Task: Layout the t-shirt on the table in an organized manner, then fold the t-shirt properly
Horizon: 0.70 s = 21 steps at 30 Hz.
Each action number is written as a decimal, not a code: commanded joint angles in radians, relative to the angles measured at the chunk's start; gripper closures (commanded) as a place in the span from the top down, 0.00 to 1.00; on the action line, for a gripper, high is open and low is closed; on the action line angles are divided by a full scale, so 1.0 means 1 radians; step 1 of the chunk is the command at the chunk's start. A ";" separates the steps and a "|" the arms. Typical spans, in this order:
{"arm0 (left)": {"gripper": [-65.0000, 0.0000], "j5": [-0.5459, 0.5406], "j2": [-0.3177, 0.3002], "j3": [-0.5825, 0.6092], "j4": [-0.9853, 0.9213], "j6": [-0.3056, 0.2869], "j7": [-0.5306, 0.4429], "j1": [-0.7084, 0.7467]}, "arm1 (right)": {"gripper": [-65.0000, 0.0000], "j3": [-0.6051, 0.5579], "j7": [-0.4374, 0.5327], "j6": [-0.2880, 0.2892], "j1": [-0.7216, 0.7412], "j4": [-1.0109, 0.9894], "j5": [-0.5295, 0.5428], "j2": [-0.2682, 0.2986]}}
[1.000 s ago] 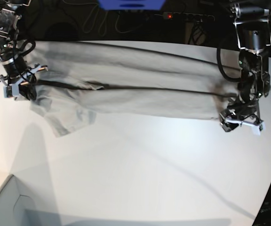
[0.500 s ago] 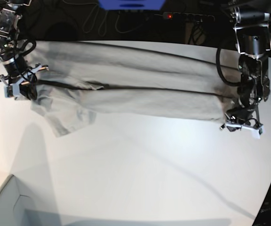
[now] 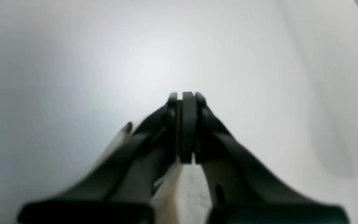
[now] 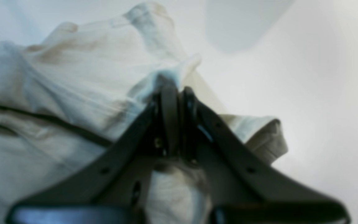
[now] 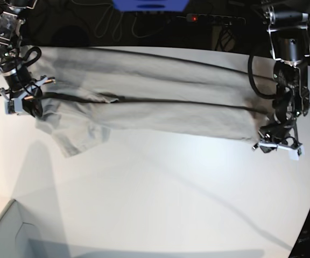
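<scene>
Stretching across the upper half of the base view, the light grey-beige cotton t-shirt (image 5: 144,102) lies on the smooth white table (image 5: 160,199). The right gripper (image 4: 177,93) at far left pinches bunched cloth. The left gripper (image 5: 276,144) at right clamps the hem edge.
</scene>
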 commanded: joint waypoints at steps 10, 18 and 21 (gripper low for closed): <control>0.00 -0.013 -0.007 -0.009 0.194 -0.010 -0.021 0.060 | 0.63 0.074 0.026 0.007 -0.027 0.105 0.029 0.020; 0.00 -0.015 -0.007 -0.011 0.214 -0.010 -0.021 0.074 | 0.65 0.057 -0.045 0.007 0.077 0.157 0.023 0.009; 0.00 -0.015 -0.007 -0.011 0.214 -0.010 -0.021 0.075 | 0.65 -0.068 -0.154 0.007 0.169 0.085 0.021 0.052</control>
